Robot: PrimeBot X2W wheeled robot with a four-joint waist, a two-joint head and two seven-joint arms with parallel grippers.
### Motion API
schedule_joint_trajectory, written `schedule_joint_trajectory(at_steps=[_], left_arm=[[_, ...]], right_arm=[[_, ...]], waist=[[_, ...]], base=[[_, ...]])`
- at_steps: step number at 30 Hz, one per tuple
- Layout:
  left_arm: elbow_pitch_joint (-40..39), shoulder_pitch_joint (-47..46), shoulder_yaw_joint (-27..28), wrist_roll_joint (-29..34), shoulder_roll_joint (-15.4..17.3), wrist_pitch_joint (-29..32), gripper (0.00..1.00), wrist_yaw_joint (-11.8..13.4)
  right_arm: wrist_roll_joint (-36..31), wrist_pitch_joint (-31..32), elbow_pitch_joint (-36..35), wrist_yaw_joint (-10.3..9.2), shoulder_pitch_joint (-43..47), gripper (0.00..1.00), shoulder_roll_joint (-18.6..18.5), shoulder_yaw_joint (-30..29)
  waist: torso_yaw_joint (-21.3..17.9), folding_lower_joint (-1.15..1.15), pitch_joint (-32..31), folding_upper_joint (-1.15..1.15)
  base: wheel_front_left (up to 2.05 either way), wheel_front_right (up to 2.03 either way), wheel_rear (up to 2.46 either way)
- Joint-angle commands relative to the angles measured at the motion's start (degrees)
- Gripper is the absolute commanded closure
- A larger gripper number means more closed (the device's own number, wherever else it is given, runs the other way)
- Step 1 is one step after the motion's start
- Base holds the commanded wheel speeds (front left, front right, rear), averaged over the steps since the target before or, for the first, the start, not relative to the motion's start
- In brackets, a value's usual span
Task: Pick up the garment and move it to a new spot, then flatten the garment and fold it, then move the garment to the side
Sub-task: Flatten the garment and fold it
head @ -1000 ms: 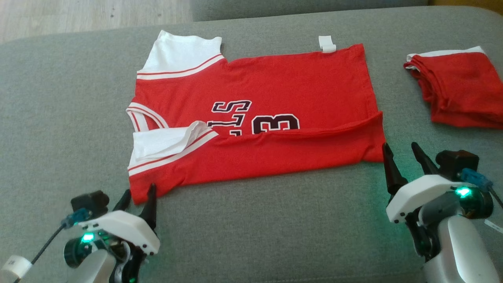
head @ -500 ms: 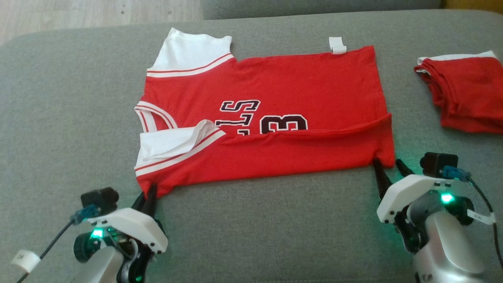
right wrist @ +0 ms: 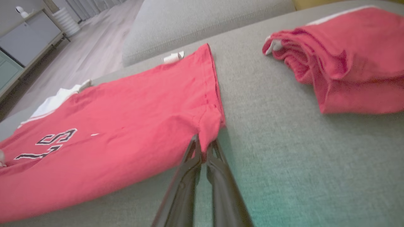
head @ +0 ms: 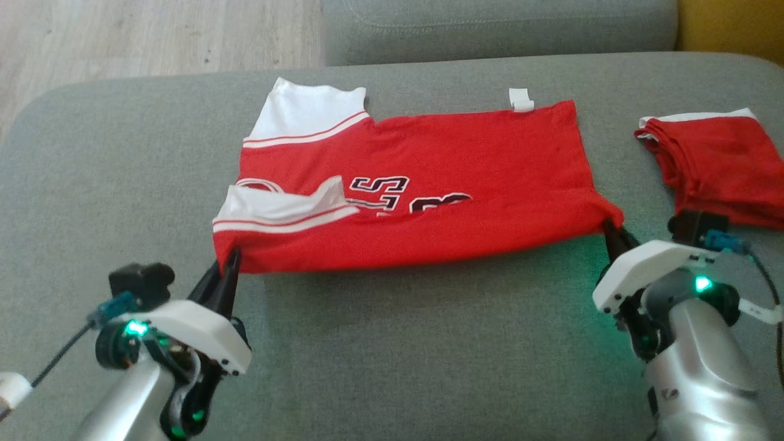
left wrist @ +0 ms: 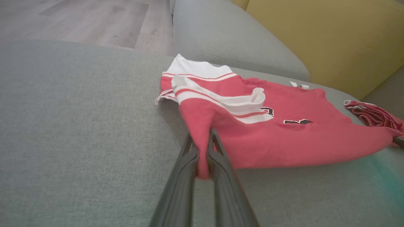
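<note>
Garment (head: 429, 159), limp red jersey, nubbly grey cushion (head: 398, 343)

garment (head: 429, 159): red knit cloth, matt and soft; white striped sleeve trim; black-and-white printed lettering, smoother than the knit.
sofa seat (head: 398, 343): grey woven cloth, matt, slightly coarse.
folded red shirt (head: 716, 165): same matt cloth.
floor (head: 153, 30): pale wood-grain boards, low sheen.
left gripper (head: 225, 260), right gripper (head: 614, 231): dark matt fingers, smooth white plastic casing.
</note>
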Motion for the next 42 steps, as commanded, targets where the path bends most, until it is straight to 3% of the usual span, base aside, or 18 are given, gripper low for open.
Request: schedule_joint_trajectory(at_steps=[1, 10, 19, 20, 21, 22, 23, 24, 25, 26, 36, 42], left_arm=[[-3.27, -3.81, 2.48, 0.49, 2.67, 0.4, 1.0, 0.43], [-15.3, 4.57, 1.46, -1.02, 6.77, 5.58, 1.0, 3.16], [-17.12, 13.78, 1.42, -3.51, 6.05, 4.01, 1.0, 5.62], [-16.81, 14.02, 1.51, -3.61, 6.02, 3.81, 1.0, 5.68], [-16.37, 14.15, 1.67, -3.67, 6.01, 3.58, 1.0, 5.78], [-15.81, 14.19, 1.9, -3.69, 6.03, 3.31, 1.0, 5.93], [-15.25, 14.14, 2.11, -3.65, 6.06, 3.04, 1.0, 6.06], [-14.74, 14.06, 2.32, -3.62, 6.08, 2.72, 0.88, 6.12], [-14.29, 13.96, 2.53, -3.66, 6.05, 2.39, 0.61, 6.09], [-13.85, 13.84, 2.73, -3.65, 6.04, 2.01, 0.0, 6.06], [-14.39, 4.81, 4.56, 0.06, 9.11, 0.66, 0.0, 4.98], [-14.68, -12.25, 6.1, 4.22, 13.51, 4.67, 0.0, 2.83]], right_arm=[[-0.3, -0.53, -2.24, 0.37, -2.95, 1.0, -0.22, 0.47], [1.36, 3.35, -9.93, 0.37, 5.3, 1.0, -0.22, 0.22], [4.22, 5.54, -23.81, 0.37, 19.37, 1.0, -0.22, 0.37], [4.36, 5.65, -24.63, 0.37, 20.08, 0.94, -0.22, 0.35], [4.53, 5.61, -25.35, 0.37, 20.64, 0.77, -0.22, 0.19], [4.65, 5.57, -25.94, 0.37, 21.06, 0.51, -0.22, 0.14], [4.74, 5.52, -26.42, 0.37, 21.37, 0.14, -0.22, 0.09], [4.84, 5.34, -26.86, 0.37, 21.57, 0.0, -0.22, -0.03], [4.97, 5.22, -27.2, 0.37, 21.72, 0.0, -0.22, -0.09], [4.96, 5.0, -27.55, 0.37, 21.85, 0.0, -0.22, -0.18], [2.58, 3.85, -32.51, 0.37, 20.07, 0.0, -0.22, -1.21], [0.49, 4.45, -37.52, 0.37, 15.03, 0.0, -0.22, 0.83]], waist=[[0.05, 0.0, -0.54, 0.0], [-0.1, 0.0, -0.64, 0.0], [-1.2, 0.0, 0.6, 0.0], [-1.36, 0.0, 0.68, 0.0], [-1.5, 0.0, 0.78, 0.0], [-1.65, 0.0, 0.92, 0.0], [-1.8, 0.0, 1.02, 0.0], [-1.99, 0.0, 1.16, 0.0], [-2.16, 0.0, 1.28, 0.0], [-2.3, 0.0, 1.37, 0.0], [-3.38, 0.0, 3.93, 0.0], [-5.49, 0.0, 7.82, 0.0]], base=[[0.0, 0.0, 0.0], [0.0, 0.0, 0.0], [0.0, 0.0, 0.0], [0.0, 0.0, 0.0], [0.0, 0.0, 0.0], [0.0, 0.0, 0.0], [0.0, 0.0, 0.0], [0.0, 0.0, 0.0], [0.0, 0.0, 0.0], [0.0, 0.0, 0.0], [0.0, 0.0, 0.0], [0.0, 0.0, 0.0]])
